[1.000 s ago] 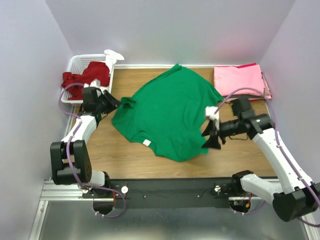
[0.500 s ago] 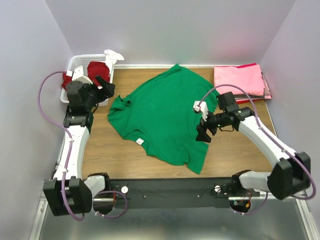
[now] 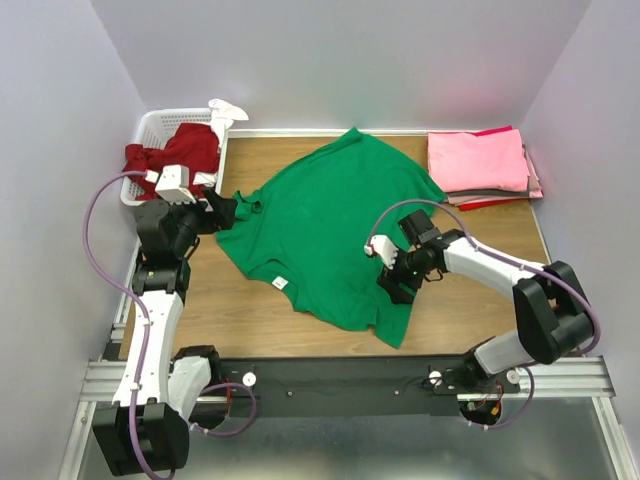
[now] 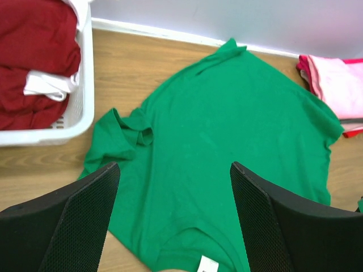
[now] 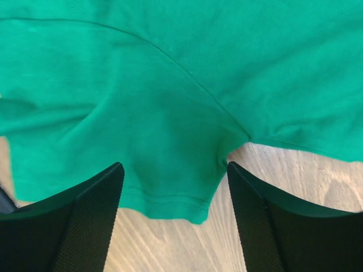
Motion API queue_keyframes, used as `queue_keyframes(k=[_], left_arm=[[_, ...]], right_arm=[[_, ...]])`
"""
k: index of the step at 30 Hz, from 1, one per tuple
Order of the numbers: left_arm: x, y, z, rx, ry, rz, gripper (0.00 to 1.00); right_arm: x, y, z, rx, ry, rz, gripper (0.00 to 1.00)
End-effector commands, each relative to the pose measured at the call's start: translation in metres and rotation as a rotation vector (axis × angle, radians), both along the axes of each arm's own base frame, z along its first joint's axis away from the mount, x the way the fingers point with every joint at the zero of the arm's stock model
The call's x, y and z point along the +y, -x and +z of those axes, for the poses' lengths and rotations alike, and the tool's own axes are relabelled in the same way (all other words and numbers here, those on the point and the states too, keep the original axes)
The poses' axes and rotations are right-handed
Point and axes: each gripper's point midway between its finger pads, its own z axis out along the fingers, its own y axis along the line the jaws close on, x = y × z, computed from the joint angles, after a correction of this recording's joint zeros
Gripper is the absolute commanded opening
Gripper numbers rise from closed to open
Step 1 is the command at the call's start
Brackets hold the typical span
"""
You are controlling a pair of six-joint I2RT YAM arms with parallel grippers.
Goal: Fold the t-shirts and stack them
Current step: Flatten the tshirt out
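Under right pincer [image 3: 393,283], spread and empty: green shirt [image 3: 320,220] flat, unfolded. Beyond it, pink stack [image 3: 475,160] done. Beside left pincer [image 3: 225,208], likewise spread: red shirt [image 3: 185,148] waiting in basket [image 3: 145,130].

Green t-shirt [image 4: 227,136] spread flat, red shirts [image 4: 31,56] in basket [image 4: 85,107]

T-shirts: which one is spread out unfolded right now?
The bright green cotton t-shirt, lying open mid-table. The dark red shirt is bunched in the white slotted plastic basket; the pink shirts sit folded in the far right corner.
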Motion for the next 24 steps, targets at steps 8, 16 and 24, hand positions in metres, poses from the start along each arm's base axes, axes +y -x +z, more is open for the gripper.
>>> queue_keyframes(k=[8, 16, 24], left_arm=[[-0.006, 0.005, 0.003, -0.071, -0.024, -0.045, 0.86], [-0.004, 0.006, 0.006, -0.081, -0.027, -0.034, 0.86], [-0.005, 0.005, 0.005, -0.079, -0.028, -0.034, 0.86]], right_arm=[[-0.001, 0.018, -0.042, 0.036, 0.142, 0.013, 0.5], [0.009, 0.075, -0.018, 0.138, 0.074, 0.27, 0.11], [0.015, 0.146, 0.01, 0.252, 0.059, 0.551, 0.05]])
